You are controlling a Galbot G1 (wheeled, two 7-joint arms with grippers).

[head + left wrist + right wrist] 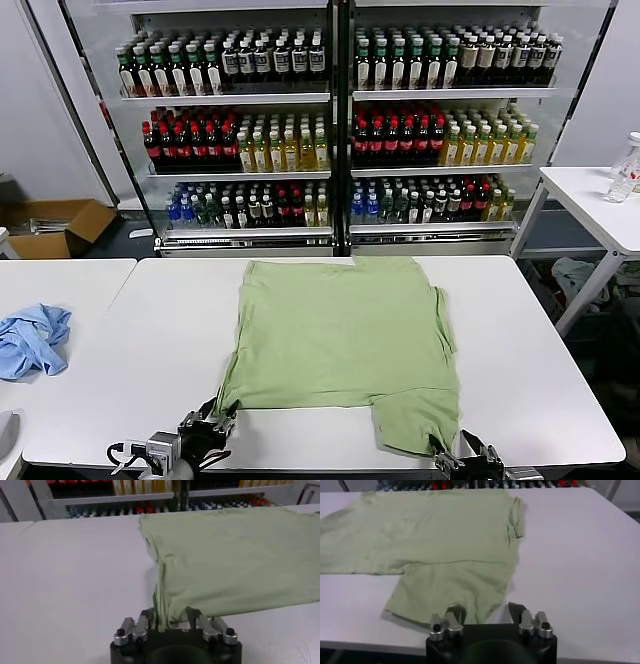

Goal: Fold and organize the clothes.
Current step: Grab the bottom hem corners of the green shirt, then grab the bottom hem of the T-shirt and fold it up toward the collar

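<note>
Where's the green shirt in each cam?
Head view: green shirt flat on the middle of the white table.
Left wrist view: shirt spreads away, one corner at the left pincer.
Right wrist view: shirt, hem near the right pincer.
Shared landmark: the drinks shelves.

- The shirt (345, 345) was a plain pale green, with no print showing on the side that faced up.
- The table (540, 370) under it was white.
- A crumpled cloth (32, 340) on the neighbouring table was light blue.
- The left gripper (171, 621) had a black body and silver-grey fingers (141, 626); the right gripper (486, 616) matched it.
- Bottles (300, 140) on the shelves behind carried red, yellow, green and blue labels and red, white and green caps.
- A cardboard box (60, 225) on the floor was brown.
</note>
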